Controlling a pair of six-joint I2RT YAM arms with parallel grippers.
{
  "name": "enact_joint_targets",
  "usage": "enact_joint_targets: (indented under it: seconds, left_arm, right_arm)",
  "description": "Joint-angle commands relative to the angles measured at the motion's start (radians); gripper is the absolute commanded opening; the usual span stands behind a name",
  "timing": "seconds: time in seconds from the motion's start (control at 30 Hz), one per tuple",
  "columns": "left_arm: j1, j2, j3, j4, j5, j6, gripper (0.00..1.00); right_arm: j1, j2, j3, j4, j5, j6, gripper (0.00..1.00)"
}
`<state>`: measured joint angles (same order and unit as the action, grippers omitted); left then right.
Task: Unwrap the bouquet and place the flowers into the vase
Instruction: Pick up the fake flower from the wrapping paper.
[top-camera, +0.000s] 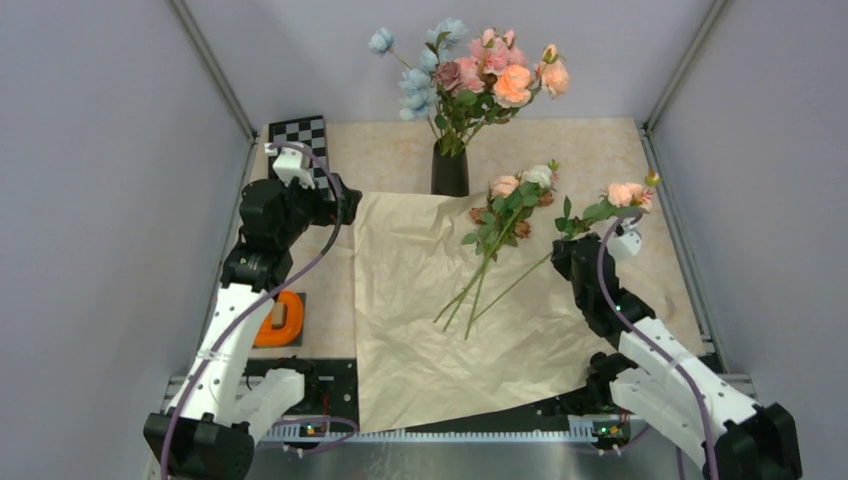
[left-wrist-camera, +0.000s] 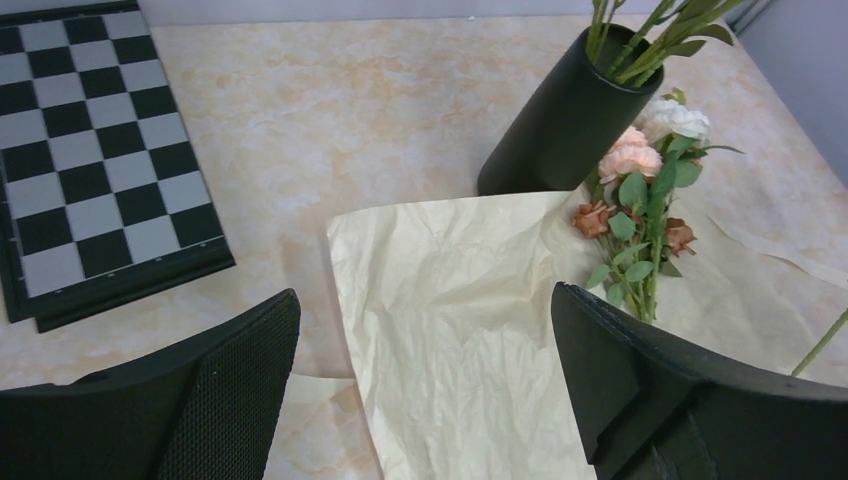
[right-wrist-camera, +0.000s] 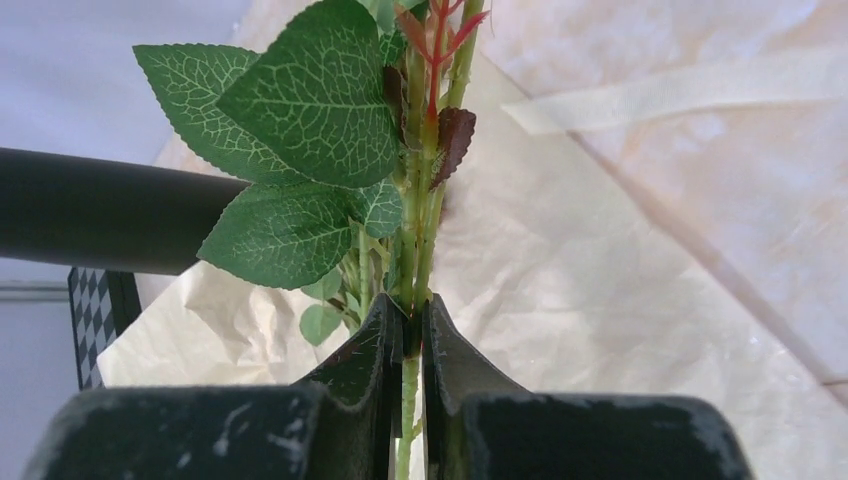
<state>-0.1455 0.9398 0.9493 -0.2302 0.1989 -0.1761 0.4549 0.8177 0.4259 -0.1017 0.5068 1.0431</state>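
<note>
The right claw (right-wrist-camera: 412, 312) pinches a leafy green flower stem (right-wrist-camera: 415, 240) above crinkled cream paper (right-wrist-camera: 600, 300).

No text, label, brand or number can be read in any of the views. The only printed marking is the black-and-white checkerboard (top-camera: 303, 133) at about eleven o'clock on the bench (top-camera: 385, 160), and it shows plain squares only.
</note>
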Motion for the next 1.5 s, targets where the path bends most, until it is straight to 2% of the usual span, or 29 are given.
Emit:
enact_joint_targets:
  seconds: [0.0,0.2,0.33,0.4,0.57,0.77,0.93,1.23,1.3,1.47]
  left_arm:
    - [-0.014,0.000,-0.030,0.111,0.125,-0.076,0.99]
    - [-0.031,0.051,-0.021,0.127,0.254,-0.196,0.99]
    - [-0.075,0.044,-0.019,0.236,0.338,-0.360,0.99]
    - [-0.136,0.050,-0.003,0.294,0.349,-0.426,0.99]
    - [-0.311,0.104,0.077,0.399,0.339,-0.530,0.99]
    - [-0.425,0.161,0.130,0.600,0.381,-0.658,0.99]
    - [-0.459,0.178,0.165,0.660,0.392,-0.667,0.99]
    - [-0.465,0.198,0.174,0.645,0.398,-0.647,0.99]
    - [-0.465,0.200,0.171,0.645,0.402,-0.650,0.94]
    - [-0.465,0.186,0.155,0.646,0.389,-0.650,0.69]
  right_arm:
    - [-0.004,-0.138,0.069,-0.025,0.086,-0.190,0.00]
    - [-0.004,-0.295,0.154,0.073,-0.063,-0.470,0.00]
    - [-0.004,-0.309,0.265,0.083,-0.209,-0.596,0.00]
    - [-0.004,-0.296,0.312,0.095,-0.300,-0.648,0.00]
    - [-0.003,-0.207,0.412,0.215,-0.581,-0.702,0.00]
    - [0.051,-0.053,0.512,0.326,-0.801,-0.714,0.00]
    - [0.150,0.080,0.604,0.308,-0.895,-0.752,0.00]
    - [0.257,0.236,0.712,0.257,-1.040,-0.759,0.00]
    - [0.262,0.260,0.732,0.236,-1.060,-0.760,0.00]
    - [0.269,0.292,0.745,0.220,-1.072,-0.757,0.00]
